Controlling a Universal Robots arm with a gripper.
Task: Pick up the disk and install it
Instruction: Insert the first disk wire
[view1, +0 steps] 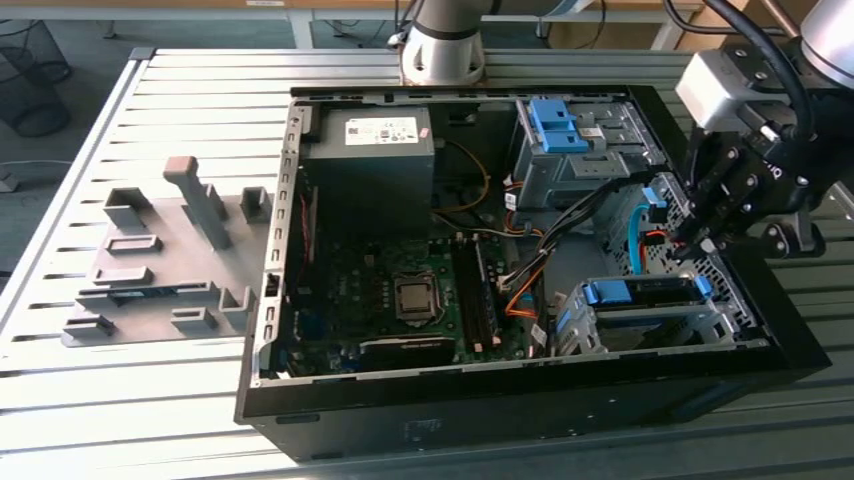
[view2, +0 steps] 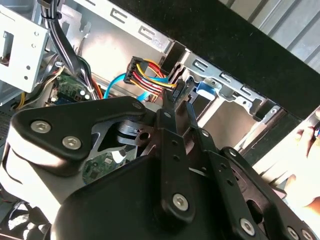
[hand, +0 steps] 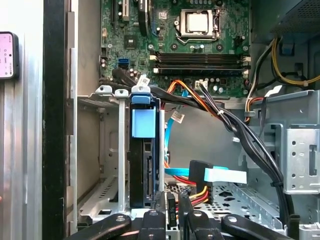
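Hovering over the open computer case (view1: 534, 400), your pincer (view1: 707, 235) sits at the exterior view's right, just above the case's right edge, its black fingers (view2: 172, 125) drawn close together with only a thin slit between the tips and nothing clamped in them. In the second wrist view those tips point at a bundle of coloured power wires (view2: 150, 75) ending in a black connector (view2: 182, 90). In the first wrist view the same connector (hand: 200, 172) lies just beyond the fingertips, beside a flat blue data cable (hand: 225, 175).

You find the disk (hand: 145, 150) off to one side of the pincer, apart from it, standing on edge inside the silver drive cage (hand: 107, 150); its blue caddy tab (hand: 145, 122) faces outward. In the exterior view the disk (view1: 641, 292) sits in that cage, nearer the camera than the pincer and lower.

Farther out you see the motherboard (view1: 400, 300), the grey power supply (view1: 374, 150), and a second drive bay topped by a blue bracket (view1: 554, 125). Left of the case, a grey fixture block (view1: 160, 260) rests on the slatted worktop (view1: 134, 400).
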